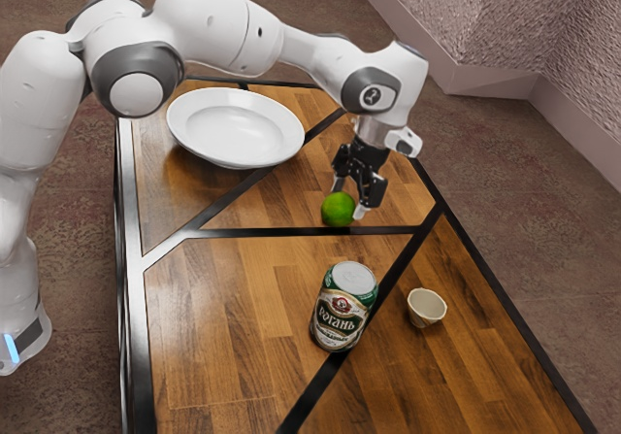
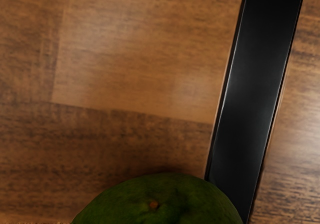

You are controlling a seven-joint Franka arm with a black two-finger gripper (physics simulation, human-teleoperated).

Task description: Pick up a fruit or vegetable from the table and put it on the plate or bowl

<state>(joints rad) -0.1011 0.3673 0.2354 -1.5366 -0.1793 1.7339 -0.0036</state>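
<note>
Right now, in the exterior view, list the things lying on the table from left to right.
plate → lime → cup. The can stands about as far across as the lime, so it is left out of the order.
</note>
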